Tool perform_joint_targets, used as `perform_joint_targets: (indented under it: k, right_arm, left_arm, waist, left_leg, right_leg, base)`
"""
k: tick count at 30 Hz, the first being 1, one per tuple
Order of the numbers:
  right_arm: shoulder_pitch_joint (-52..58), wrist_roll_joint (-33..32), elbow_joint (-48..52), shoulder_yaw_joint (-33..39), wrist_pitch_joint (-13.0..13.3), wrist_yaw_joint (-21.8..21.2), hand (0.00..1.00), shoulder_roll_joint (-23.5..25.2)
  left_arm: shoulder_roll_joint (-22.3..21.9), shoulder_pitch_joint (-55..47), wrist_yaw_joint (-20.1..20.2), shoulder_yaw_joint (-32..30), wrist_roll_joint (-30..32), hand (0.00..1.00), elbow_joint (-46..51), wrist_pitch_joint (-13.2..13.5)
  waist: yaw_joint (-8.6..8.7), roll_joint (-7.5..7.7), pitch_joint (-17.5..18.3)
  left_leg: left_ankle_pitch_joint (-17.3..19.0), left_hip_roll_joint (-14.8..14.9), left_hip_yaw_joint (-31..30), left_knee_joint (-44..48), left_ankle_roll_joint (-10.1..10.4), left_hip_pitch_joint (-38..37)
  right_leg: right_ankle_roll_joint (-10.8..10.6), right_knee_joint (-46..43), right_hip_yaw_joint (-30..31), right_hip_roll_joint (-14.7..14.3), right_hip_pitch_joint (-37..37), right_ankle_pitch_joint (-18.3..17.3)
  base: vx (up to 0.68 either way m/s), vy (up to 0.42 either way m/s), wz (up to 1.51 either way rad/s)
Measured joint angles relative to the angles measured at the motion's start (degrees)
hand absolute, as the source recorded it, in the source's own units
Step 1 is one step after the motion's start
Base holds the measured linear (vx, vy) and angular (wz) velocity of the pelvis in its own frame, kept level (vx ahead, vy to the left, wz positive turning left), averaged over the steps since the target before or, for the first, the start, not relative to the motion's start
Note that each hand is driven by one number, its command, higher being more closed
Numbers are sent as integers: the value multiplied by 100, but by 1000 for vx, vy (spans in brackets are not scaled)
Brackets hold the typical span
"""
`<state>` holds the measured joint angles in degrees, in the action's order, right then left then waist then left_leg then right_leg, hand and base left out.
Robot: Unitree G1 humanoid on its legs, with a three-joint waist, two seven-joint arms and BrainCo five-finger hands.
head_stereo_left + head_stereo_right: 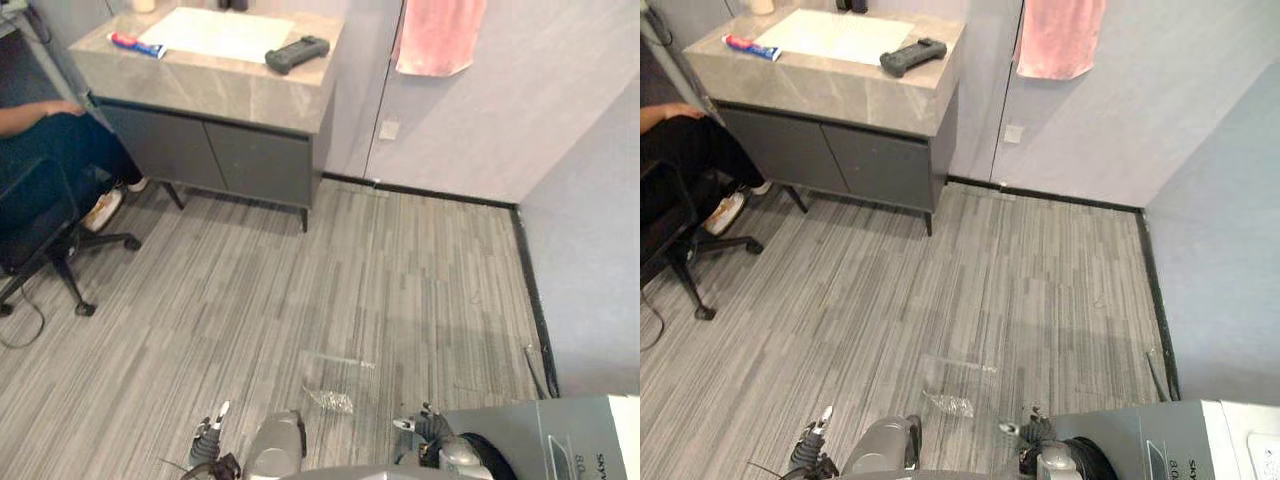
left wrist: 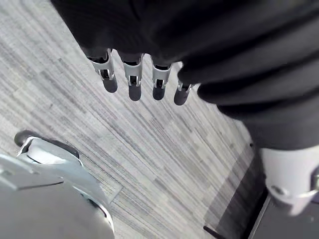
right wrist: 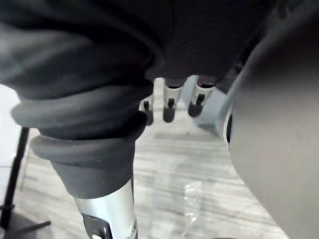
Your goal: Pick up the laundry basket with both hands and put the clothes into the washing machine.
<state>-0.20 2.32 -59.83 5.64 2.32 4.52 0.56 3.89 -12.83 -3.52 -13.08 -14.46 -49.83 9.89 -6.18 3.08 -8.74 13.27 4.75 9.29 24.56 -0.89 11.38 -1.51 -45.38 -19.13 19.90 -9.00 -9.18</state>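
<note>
Held both hands low over the floor point(image 1: 400, 280): left hand point(image 2: 132, 82) and right hand point(image 3: 169, 107), fingers straight, holding nothing. Stood by the washer point(image 1: 565, 440), just beside the right hand. Saw a plastic scrap point(image 1: 330, 399) between the hands, a chair point(image 1: 35, 215) far left, a towel point(image 1: 438, 35) on the wall.

The left robot hand point(image 1: 208, 432) sits low at the bottom edge of the head views, left of centre. The right robot hand point(image 1: 425, 430) is level with it to the right, and the two are well apart. In the wrist views, the left hand's fingers point(image 2: 133, 79) reach out straight in a slightly spread row past the dark ribbed cover, and the right hand's fingers point(image 3: 169, 105) are likewise straight and relaxed.
</note>
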Motion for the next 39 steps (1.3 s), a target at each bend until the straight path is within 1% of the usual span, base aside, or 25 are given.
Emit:
perform_joint_targets:
  k: [1,2,3,4,5,6,7,9,10,12,13,14,16,17,19,20,22,26,27,30,31,33,34,35,39]
  right_arm:
    - [6,2,75,-49,6,-53,0,114]
    - [9,3,99,-120,15,-84,0,150]
    - [9,5,122,-279,76,-115,0,184]
    - [12,8,131,-338,99,-119,0,181]
    - [37,11,136,-341,110,-113,0,148]
    - [65,39,147,-338,107,-101,0,120]
    - [199,86,192,-334,108,-92,0,76]
    - [211,213,218,-343,106,-100,0,20]
    - [210,257,221,-341,108,-101,0,23]
    - [212,415,219,-284,116,-103,0,18]
    - [223,483,213,-210,110,-100,0,21]
    - [227,493,198,-175,107,-89,0,-18]
    - [225,489,126,-81,101,-87,0,-34]
    - [219,473,41,-27,97,-92,0,-23]
    - [283,428,-88,347,61,-86,0,21]
    - [328,427,-109,423,39,-87,0,22]
    - [429,369,-126,662,-8,-91,0,12]
    - [539,184,-98,900,-109,-162,0,-41]
    - [551,172,-19,904,-127,-210,0,-39]
    - [585,200,66,876,-125,-243,0,-40]
    - [595,285,54,756,-125,-243,0,-57]
    - [631,299,33,629,-140,-247,0,-81]
    - [628,300,-10,598,-142,-242,0,-86]
    - [608,292,-59,575,-143,-227,0,-96]
    - [483,280,-222,520,-151,-205,0,-161]
  left_arm:
    - [-15,3,2,17,37,0,0,0]
    - [-38,10,4,43,57,0,-2,0]
    - [-24,72,49,45,75,0,1,21]
    - [-15,89,80,44,79,0,5,56]
    - [-29,140,83,22,91,0,-38,56]
    - [-77,174,84,47,136,0,-57,40]
    - [-206,195,87,138,176,0,-32,57]
    - [-316,241,87,141,181,0,-48,51]
    - [-340,267,91,136,192,0,-65,51]
    - [-323,362,101,124,347,0,-87,51]
    - [-292,395,99,109,394,0,-160,44]
    - [-292,375,82,96,396,0,-205,36]
    - [-274,383,79,113,396,0,-244,40]
    - [-226,380,75,112,388,0,-280,41]
    - [-164,370,70,122,412,0,-334,31]
    - [-159,373,72,121,418,0,-368,31]
    - [-166,372,79,111,420,0,-435,23]
    - [-341,327,83,-110,394,0,-536,-12]
    - [-358,312,88,-110,391,0,-533,-11]
    - [-351,266,105,-114,391,0,-545,-15]
    - [-328,264,102,-109,400,0,-606,-14]
    - [-308,265,102,-108,405,0,-679,-16]
    - [-299,265,101,-106,405,0,-700,-18]
    - [-297,261,99,-103,404,0,-707,-32]
    - [-245,271,101,-102,404,0,-822,-71]
  waist:
    - [19,25,17]
    - [53,41,27]
    - [76,74,54]
    - [71,117,84]
    - [91,164,147]
    - [92,76,164]
    - [80,-80,236]
    - [80,-163,240]
    - [94,-170,243]
    - [205,-131,222]
    - [194,-86,206]
    - [202,-119,231]
    - [208,-54,260]
    - [208,-52,264]
    - [226,53,388]
    - [227,58,413]
    - [235,25,440]
    - [231,-151,568]
    - [266,-115,621]
    - [373,-110,660]
    - [373,-128,720]
    - [372,-34,881]
    - [368,-73,872]
    - [367,1,933]
    - [370,-69,988]
  left_leg:
    - [-67,27,1,-171,-41,-148]
    - [-106,35,1,-270,-38,-219]
    - [-266,51,62,-489,42,-332]
    - [-283,-1,90,-542,66,-332]
    - [-282,-57,11,-539,70,-327]
    - [-298,-47,-51,-563,97,-338]
    - [-316,-10,-117,-579,129,-317]
    - [-314,26,-178,-555,155,-310]
    - [-314,37,-223,-535,175,-300]
    - [-276,129,-229,-229,271,-171]
    - [-217,186,-109,-86,325,-150]
    - [-103,218,-90,-71,313,-201]
    - [-102,179,-118,-150,308,-194]
    - [-110,153,-124,-225,303,-194]
    - [-238,59,-40,-474,251,-248]
    - [-265,23,-24,-545,244,-281]
    - [-339,-54,168,-771,180,-448]
    - [-340,-11,742,-882,167,-537]
    - [-320,-3,850,-908,186,-529]
    - [-357,-16,906,-1033,181,-591]
    - [-451,-79,897,-1256,206,-634]
    - [-575,-168,855,-1574,230,-733]
    - [-695,-219,817,-1803,234,-827]
    - [-790,-261,777,-1981,235,-905]
    - [-999,-336,745,-2278,158,-1013]
  right_leg:
    - [-123,200,-21,-241,-73,-304]
    - [-152,449,-53,-375,-86,-403]
    - [-203,1518,-130,-764,-38,-422]
    - [-122,2305,-92,-956,-4,-237]
    - [-74,2590,56,-1055,28,203]
    - [-36,2710,0,-1088,107,271]
    - [-72,2975,-93,-1184,225,338]
    - [-69,3025,-193,-1221,306,341]
    - [-69,3049,-260,-1227,347,340]
    - [-67,3183,-473,-1240,529,342]
    - [-67,3199,-473,-1240,597,342]
    - [-87,3190,-399,-1307,608,352]
    - [-131,3292,-314,-1333,580,405]
    - [-139,3426,-270,-1354,570,504]
    - [-186,3704,-191,-1332,575,701]
    - [-210,3749,-166,-1315,571,735]
    - [-226,3806,6,-1257,563,824]
    - [-217,4191,541,-1326,480,1201]
    - [-236,4261,620,-1337,459,1246]
    - [-200,4373,563,-1331,477,1309]
    - [-211,4463,550,-1321,481,1335]
    - [-222,4612,528,-1309,510,1367]
    - [-231,4698,507,-1309,566,1385]
    - [-236,4758,491,-1311,596,1395]
    - [-240,4836,494,-1322,609,1488]
  base:
    - [92,27,-1]
    - [86,-18,5]
    - [89,-42,6]
    - [112,-81,15]
    - [118,-81,23]
    - [171,-51,30]
    - [155,-15,23]
    - [108,-25,18]
    - [60,-52,40]
    - [22,-34,39]
    - [-36,21,-1]
    - [-46,42,-12]
    - [-50,52,-15]
    - [-78,59,-15]
    - [-98,59,-17]
    - [-86,52,-23]
    - [-95,57,-35]
    - [-90,41,-73]
    - [-89,18,-49]
    - [-71,-11,-15]
    - [-43,-35,4]
    - [22,-34,11]
    - [83,-42,18]
    - [86,-38,15]
    - [85,-1,2]
